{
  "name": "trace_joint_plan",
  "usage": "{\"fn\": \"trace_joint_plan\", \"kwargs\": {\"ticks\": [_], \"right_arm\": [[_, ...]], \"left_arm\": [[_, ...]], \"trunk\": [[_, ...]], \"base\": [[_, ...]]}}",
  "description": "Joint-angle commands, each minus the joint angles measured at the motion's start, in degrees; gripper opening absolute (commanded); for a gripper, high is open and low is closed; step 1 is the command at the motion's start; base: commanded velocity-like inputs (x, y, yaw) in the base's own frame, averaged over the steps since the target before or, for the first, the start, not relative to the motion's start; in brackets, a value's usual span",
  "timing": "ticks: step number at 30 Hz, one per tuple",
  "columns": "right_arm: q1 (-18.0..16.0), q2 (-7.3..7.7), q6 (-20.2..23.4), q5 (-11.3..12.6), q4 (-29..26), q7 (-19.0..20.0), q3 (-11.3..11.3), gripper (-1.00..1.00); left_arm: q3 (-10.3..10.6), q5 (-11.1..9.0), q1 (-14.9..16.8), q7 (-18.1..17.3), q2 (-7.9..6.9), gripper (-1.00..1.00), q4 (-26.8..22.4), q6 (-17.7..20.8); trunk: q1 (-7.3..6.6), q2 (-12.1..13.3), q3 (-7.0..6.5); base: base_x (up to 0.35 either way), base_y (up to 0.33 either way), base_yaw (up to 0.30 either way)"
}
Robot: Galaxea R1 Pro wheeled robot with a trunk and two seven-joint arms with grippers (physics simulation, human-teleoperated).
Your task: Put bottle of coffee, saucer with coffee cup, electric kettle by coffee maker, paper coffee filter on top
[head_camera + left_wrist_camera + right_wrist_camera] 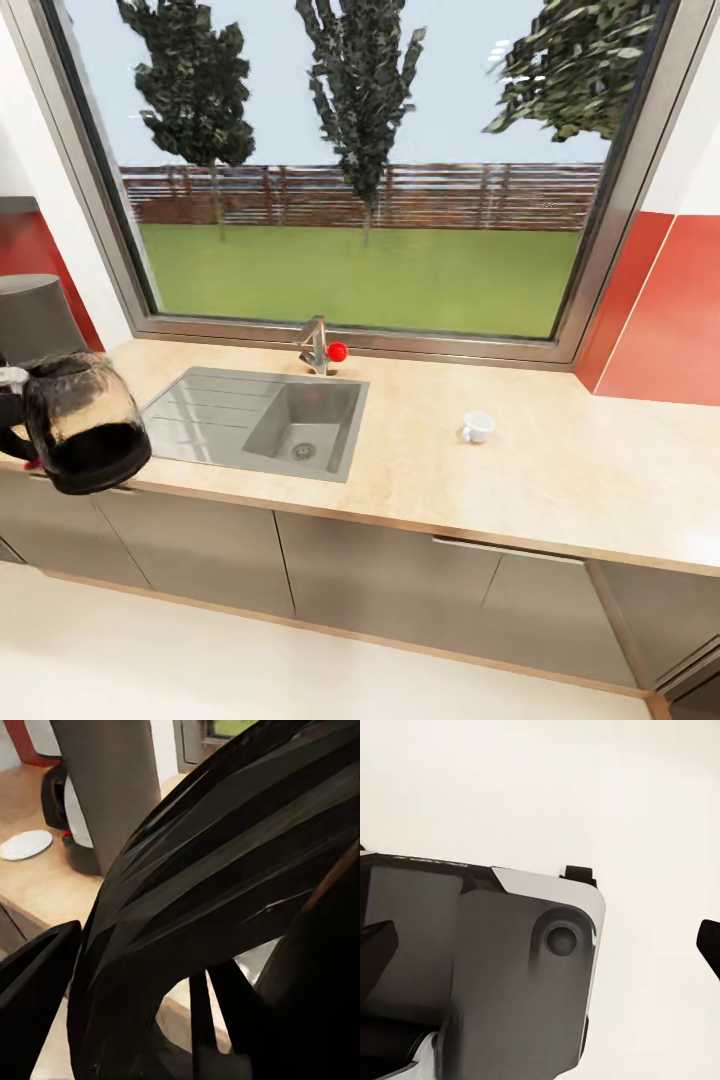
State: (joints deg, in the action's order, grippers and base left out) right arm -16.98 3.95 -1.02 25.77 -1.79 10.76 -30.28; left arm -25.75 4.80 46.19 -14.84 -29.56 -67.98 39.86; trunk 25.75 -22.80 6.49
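Countertop (560, 470) bears coffee cup (477, 427), coffee maker (60, 420) far left.

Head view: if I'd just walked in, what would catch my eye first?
Probably the big window over the counter, with trees, a fence and green lawn. Then the dark glass coffee carafe looming at the left edge, beside the steel sink with its red-knobbed tap. A small white cup sits alone on the countertop, right of the sink.
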Motion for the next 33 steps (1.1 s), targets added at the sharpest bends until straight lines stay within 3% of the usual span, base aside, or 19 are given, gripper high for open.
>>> {"fn": "trace_joint_plan", "kwargs": {"ticks": [1,5,12,22,30,33], "right_arm": [[-0.1,0.01,-0.1,0.6,0.0,0.2,-0.5,1.00],[0.0,0.02,0.0,0.5,0.1,0.1,-0.6,1.00],[0.0,0.08,0.1,0.4,0.1,0.1,-0.5,1.00],[0.0,0.09,0.2,0.4,0.2,0.0,-0.5,1.00],[0.0,0.09,0.2,0.3,0.2,-0.1,-0.5,1.00],[0.0,0.04,0.2,0.3,0.3,-0.1,-0.6,1.00]], "left_arm": [[0.0,0.1,0.0,1.5,0.07,-1.00,-0.5,0.2],[0.3,0.2,-0.5,8.5,0.28,-1.00,-3.1,-0.6],[0.2,0.1,-0.7,14.3,0.29,-1.00,-3.2,-7.1],[0.1,0.3,-0.8,16.3,0.46,-1.00,-2.6,-8.8],[-0.1,0.3,-0.8,16.5,0.45,-1.00,-2.1,-8.9],[-0.2,0.3,-0.8,16.6,0.37,-1.00,0.2,-9.0]], "trunk": [[0.03,-0.1,0.12],[0.03,-0.1,0.12],[0.03,-0.1,0.12],[0.03,-0.1,0.12],[0.03,-0.1,0.12],[0.03,-0.1,0.12]], "base": [[0.000,0.000,0.000],[0.000,0.000,0.000],[0.000,0.000,0.000],[0.000,0.000,-0.170],[0.003,0.000,-0.029],[0.214,0.030,-0.001]]}}
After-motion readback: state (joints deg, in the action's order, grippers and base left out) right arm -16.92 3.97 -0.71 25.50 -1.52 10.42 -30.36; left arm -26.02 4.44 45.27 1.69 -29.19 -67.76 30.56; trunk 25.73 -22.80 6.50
